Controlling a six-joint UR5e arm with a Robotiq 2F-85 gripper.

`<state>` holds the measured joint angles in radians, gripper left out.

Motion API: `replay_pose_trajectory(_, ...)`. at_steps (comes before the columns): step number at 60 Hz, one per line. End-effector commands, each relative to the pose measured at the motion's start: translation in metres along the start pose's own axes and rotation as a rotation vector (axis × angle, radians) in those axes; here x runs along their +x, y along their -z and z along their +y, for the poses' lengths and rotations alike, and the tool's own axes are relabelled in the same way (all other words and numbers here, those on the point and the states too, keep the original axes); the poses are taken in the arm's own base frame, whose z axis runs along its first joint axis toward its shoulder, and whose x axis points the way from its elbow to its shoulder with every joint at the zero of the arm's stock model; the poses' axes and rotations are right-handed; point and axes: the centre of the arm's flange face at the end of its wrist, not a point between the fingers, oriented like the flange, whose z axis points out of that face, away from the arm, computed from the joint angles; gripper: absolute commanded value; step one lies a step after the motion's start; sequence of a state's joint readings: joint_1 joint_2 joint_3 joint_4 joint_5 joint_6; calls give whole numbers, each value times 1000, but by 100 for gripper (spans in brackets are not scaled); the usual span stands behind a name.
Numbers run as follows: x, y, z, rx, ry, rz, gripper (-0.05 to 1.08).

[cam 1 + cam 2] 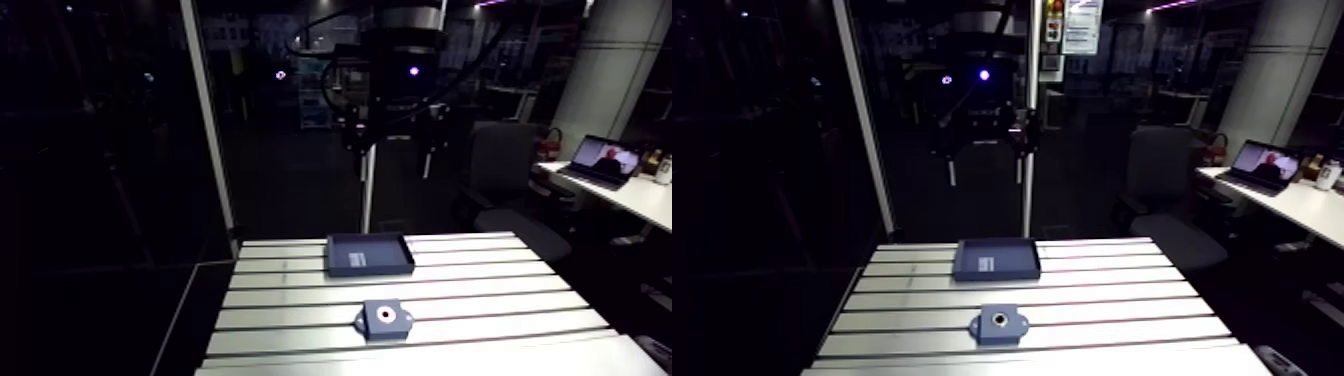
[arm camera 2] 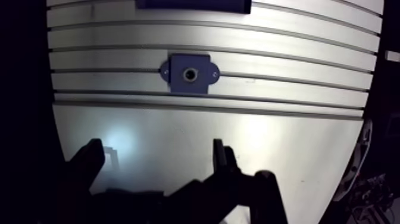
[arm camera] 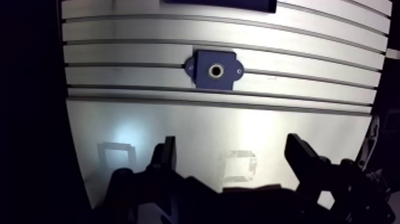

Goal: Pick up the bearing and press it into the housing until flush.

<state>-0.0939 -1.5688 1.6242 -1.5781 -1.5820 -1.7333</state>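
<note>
Our claw hangs wide open and empty over the table. The housing lies straight ahead of its fingers, with the tray beyond it. We see no loose bearing. The ring in the housing's bore may be it, but we cannot tell.

Robotics lab or automation workcell, not a home or shop. Evidence: T-slotted aluminium tabletop, machine-bed style, with grooves running its full width. A blue machined housing with a round bore and bolt ears sits on it. Shallow blue parts tray behind that. White frame upright at the tabletop's far corner. Two-finger robot pincer above the tabletop.
</note>
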Motion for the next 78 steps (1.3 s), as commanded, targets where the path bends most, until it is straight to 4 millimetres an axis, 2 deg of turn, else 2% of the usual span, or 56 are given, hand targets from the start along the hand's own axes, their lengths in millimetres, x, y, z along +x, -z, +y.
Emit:
replay_pose_trajectory(1, 4, 32, -2, -2, -6, 31, 1)
replay_pose_trajectory(16, 2, 49, -3, 0, -4, 25, 1)
replay_pose_trajectory(45, 3, 49, -2, 3, -5, 27, 1)
replay_pose_trajectory(78, 1, 40, -4, 6, -2, 9, 1)
